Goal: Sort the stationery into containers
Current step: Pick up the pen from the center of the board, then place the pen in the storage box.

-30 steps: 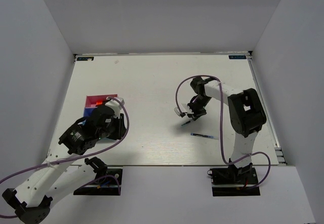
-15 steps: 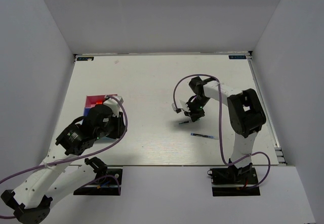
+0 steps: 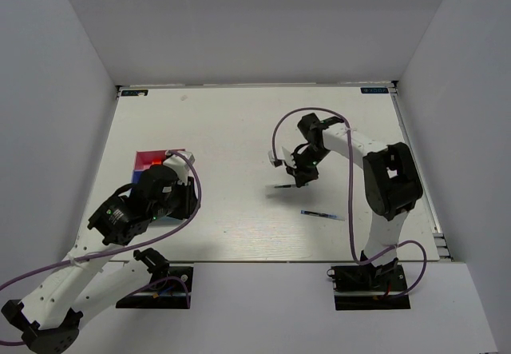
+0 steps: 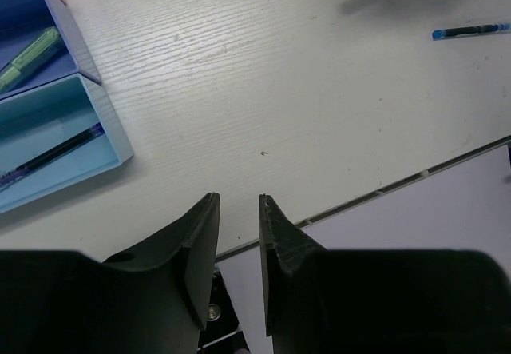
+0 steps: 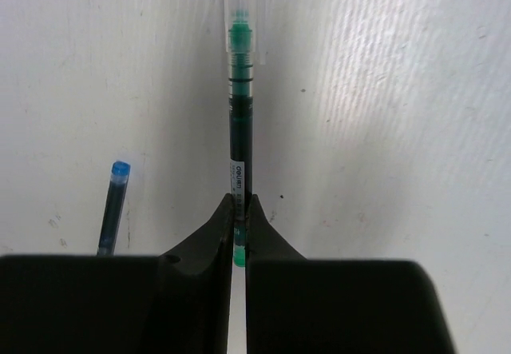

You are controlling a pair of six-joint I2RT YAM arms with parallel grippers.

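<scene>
From above, the left gripper is hanging high over the table just beside the pink box and the blue box, which are sitting touching one another near the left edge. The arm's own wrist is hiding its jaws here. Well apart from it, towards the middle, the right gripper is pointing down at the board, and a thin blue pen is lying flat on the table a little nearer the bases. In the left wrist view the jaws are standing slightly apart with nothing between them, so this gripper is holding nothing. A green highlighter is lying in the blue box, and a dark pen is resting slantwise in an adjoining pale blue box. The blue pen is showing far off at the upper right. In the right wrist view the fingers are pinching closed on a green pen, which is sticking straight out ahead of them above the table. The blue pen is lying on the table to its left, apart from it.
</scene>
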